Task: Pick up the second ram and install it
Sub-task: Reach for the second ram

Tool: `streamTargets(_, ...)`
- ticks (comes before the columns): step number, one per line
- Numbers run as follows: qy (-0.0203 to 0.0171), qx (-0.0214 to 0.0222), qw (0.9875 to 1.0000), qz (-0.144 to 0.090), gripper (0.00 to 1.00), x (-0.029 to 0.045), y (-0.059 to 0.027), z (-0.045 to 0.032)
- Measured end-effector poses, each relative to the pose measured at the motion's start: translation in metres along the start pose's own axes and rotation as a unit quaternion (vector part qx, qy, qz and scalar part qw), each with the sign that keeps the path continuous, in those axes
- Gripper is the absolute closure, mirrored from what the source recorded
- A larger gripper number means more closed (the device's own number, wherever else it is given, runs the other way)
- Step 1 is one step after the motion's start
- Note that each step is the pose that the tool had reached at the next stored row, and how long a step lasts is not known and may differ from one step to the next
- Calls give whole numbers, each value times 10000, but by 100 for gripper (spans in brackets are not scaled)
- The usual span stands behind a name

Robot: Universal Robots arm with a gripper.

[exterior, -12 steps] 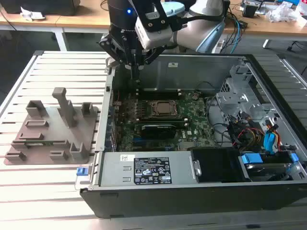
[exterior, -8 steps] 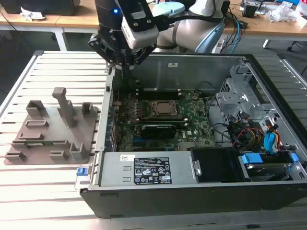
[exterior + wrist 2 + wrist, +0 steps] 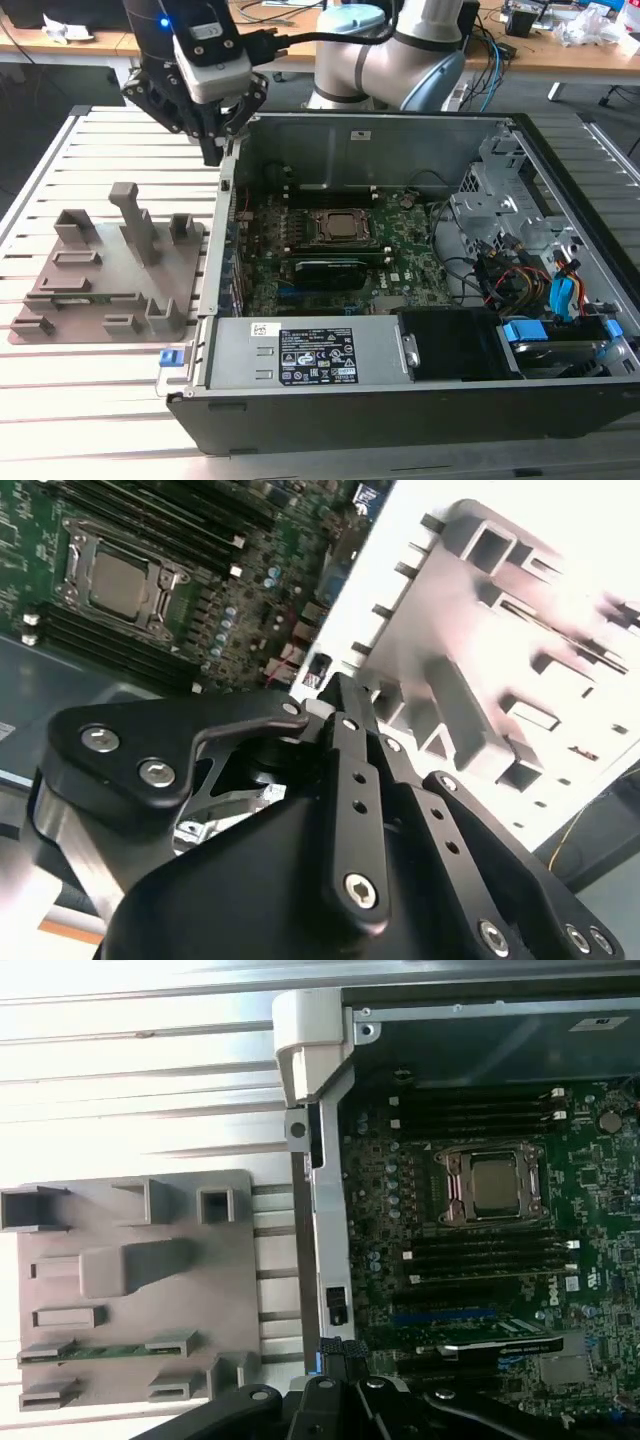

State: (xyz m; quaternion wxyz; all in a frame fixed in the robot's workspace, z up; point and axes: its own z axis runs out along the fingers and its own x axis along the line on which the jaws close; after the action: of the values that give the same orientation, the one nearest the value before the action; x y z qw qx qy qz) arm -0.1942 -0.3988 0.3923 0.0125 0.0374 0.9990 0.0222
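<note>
While in grey holder [image 3: 232,1290], second ram [image 3: 100,1353] well apart from gripper [image 3: 213,153].

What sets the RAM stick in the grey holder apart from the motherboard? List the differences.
Size: the RAM stick is a slim, narrow strip; the motherboard is a broad board.
Place: the RAM stick sits between brackets on the grey holder, outside the computer case; the motherboard is mounted inside it.
Pose: the RAM stick appears to stand on edge; the motherboard lies flat.
Both are green circuit boards.
</note>
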Motion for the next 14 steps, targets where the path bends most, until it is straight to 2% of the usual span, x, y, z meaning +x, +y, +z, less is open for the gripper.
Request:
streamTargets(4, -1, 0, 10000, 0, 89, 217, -16, -6)
streamTargets(7, 0, 0, 10000, -1, 89, 300, -23, -8)
streamTargets(11, -1, 0, 10000, 0, 89, 454, -34, -12)
streamTargets(13, 0, 0, 10000, -1, 89, 497, -37, -13)
streamTargets(14, 0, 0, 10000, -1, 89, 547, -41, -15)
